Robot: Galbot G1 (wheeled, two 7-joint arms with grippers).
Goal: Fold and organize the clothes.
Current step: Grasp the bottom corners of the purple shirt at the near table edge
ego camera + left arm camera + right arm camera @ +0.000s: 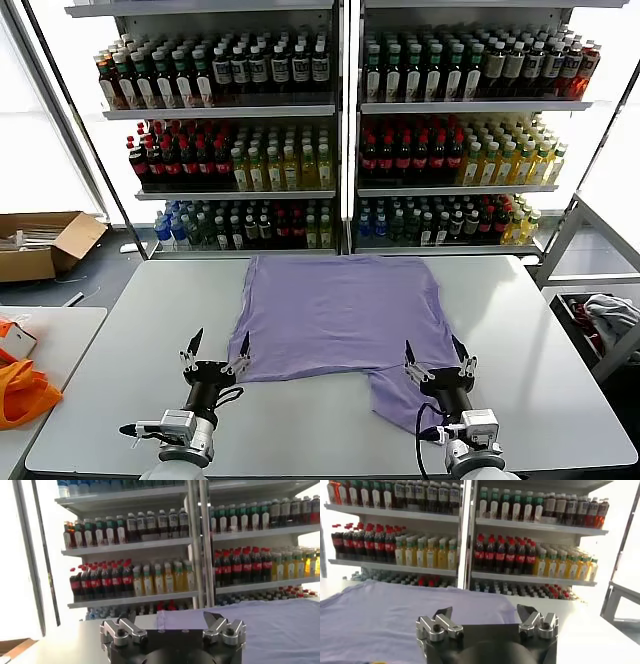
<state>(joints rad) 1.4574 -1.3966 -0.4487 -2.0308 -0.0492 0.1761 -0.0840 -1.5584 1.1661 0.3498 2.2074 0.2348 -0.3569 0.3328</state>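
As the T-shirt (pixel 340 315) lies spread on the white table (pixel 130 330), plain side up with no print showing, we judge it light, limp and non-slippery cotton: it should drape and crease wherever lifted, and will not hold a shape unsupported. One part of the near hem, toward the robot's right, hangs down in an extra flap; the rest lies fairly flat. From these views we cannot tell for certain which edge is the collar.

Left gripper (pixel 215 351): hovers above the table at the shirt's near left corner, fingers spread apart, nothing held. Right gripper (pixel 437 357): over the flap at the near right, fingers likewise apart, empty. Both wrist views confirm the jaws stand wide, with lavender cloth ahead of them.

Grip advice (our judgement): pinch the fabric at an edge or corner, one gripper per side, so the cloth lifts evenly. A pinch mid-panel would likely bunch it. Thin cloth may need the fingertips pressed right onto the table to catch a single layer.

Count:
- T-shirt: one
- grippers: two
- tables: one main, plus one side table to the robot's left
- orange bag (pixel 22 392): one, on the side table
- cardboard box (pixel 45 243): one, on the floor
- bottle shelves (pixel 345 110): two racks behind, bottles too many to count
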